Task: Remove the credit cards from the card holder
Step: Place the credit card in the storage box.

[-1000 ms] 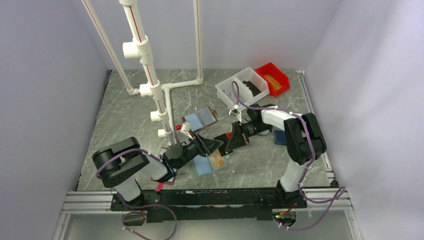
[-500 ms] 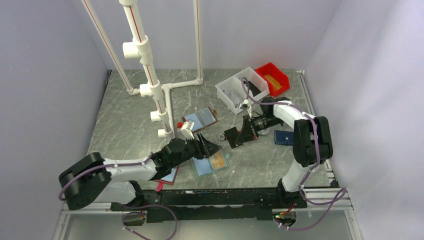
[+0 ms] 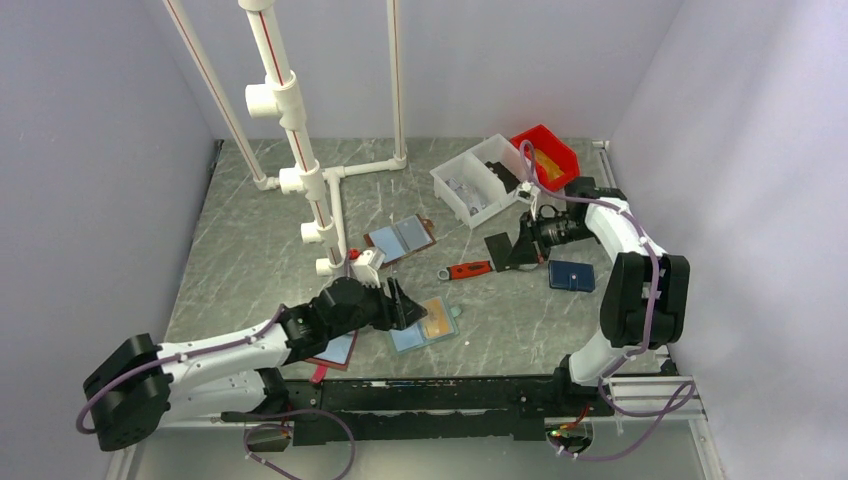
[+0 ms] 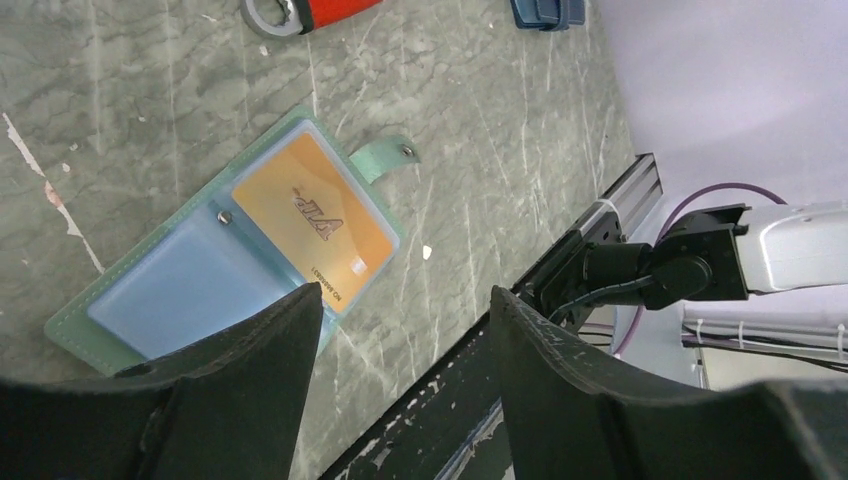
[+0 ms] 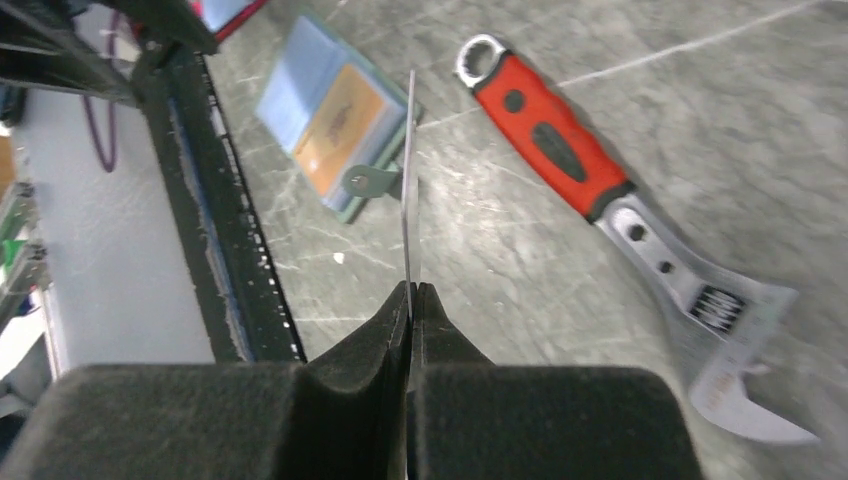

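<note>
Part of the card holder (image 4: 180, 295) hides behind the left gripper (image 4: 405, 295), whose black fingers are spread wide with nothing between them. The holder lies open and flat on the grey stone-look table (image 3: 250, 250). It has soft green edges and a shiny tan card (image 4: 312, 225) in one pocket. The right gripper (image 5: 411, 290) reaches out low, pinching a thin dark card (image 3: 498, 248).

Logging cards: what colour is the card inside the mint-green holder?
Orange-tan card, clearest in left wrist view.
</note>
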You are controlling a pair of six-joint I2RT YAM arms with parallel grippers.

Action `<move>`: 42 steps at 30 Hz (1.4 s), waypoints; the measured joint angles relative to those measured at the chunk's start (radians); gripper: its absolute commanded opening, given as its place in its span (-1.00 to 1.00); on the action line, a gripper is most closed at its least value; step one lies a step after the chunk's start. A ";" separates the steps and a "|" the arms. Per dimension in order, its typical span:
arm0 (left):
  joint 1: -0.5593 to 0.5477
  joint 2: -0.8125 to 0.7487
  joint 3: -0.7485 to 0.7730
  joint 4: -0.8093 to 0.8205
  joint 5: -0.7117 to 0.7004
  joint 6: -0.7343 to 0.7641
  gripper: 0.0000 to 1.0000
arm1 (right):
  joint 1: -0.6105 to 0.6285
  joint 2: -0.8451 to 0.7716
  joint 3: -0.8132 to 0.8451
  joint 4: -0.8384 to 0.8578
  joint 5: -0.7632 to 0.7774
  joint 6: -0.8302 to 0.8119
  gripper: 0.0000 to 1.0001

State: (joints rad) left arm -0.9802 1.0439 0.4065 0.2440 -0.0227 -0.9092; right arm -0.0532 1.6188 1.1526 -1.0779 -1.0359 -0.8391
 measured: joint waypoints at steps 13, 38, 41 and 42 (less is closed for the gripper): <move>0.000 -0.169 -0.056 -0.092 -0.045 0.030 0.78 | -0.034 0.020 0.165 0.048 0.237 0.091 -1.00; 0.000 -0.096 -0.175 0.103 0.012 0.160 0.99 | -0.060 0.346 0.545 0.126 0.425 0.185 -1.00; 0.000 -0.090 -0.186 0.139 0.012 0.160 0.99 | -0.060 0.388 0.604 0.162 0.437 0.207 -1.00; 0.000 -0.088 -0.187 0.144 0.012 0.160 0.99 | -0.060 0.402 0.626 0.174 0.439 0.217 -1.00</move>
State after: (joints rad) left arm -0.9802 0.9562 0.2195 0.3882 -0.0109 -0.7490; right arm -0.1127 2.0209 1.7782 -0.9039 -0.5964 -0.6220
